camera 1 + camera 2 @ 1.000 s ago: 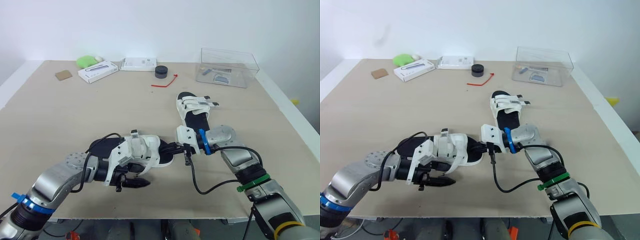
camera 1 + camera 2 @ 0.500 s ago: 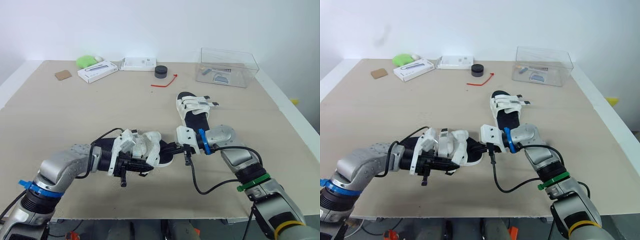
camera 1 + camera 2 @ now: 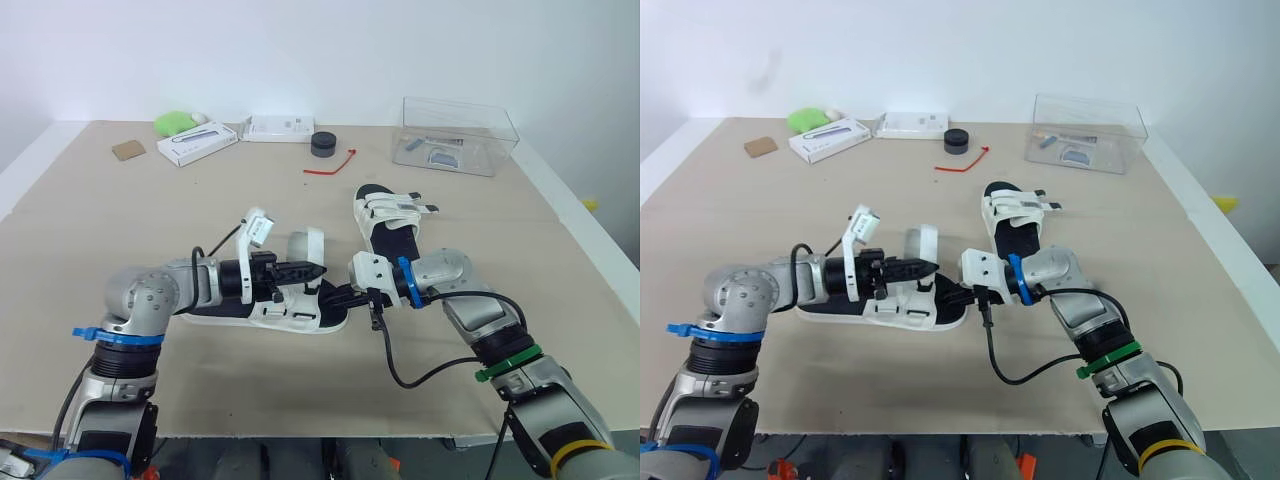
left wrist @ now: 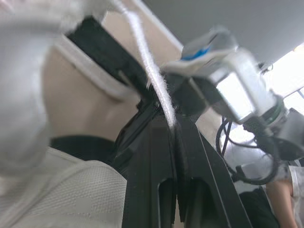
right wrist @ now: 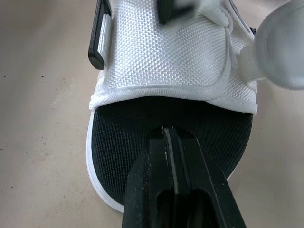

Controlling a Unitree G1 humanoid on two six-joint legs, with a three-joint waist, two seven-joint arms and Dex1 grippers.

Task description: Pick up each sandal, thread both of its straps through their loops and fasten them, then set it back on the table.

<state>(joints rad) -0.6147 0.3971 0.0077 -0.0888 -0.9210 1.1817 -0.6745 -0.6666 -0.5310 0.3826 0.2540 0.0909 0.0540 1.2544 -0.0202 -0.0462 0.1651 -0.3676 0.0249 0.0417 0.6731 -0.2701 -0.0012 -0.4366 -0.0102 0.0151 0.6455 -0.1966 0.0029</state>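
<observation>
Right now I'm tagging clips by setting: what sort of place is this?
Probably a robot test room: a plain beige tabletop against a bare white wall, a white-strapped black-soled sandal and its matching pair laid out as props, and a clear plastic box by the far edge.

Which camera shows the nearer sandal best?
Either eye view: most of the sandal is visible, one strap raised. The right wrist view shows one end of it; the left wrist view, a strap up close.
</observation>
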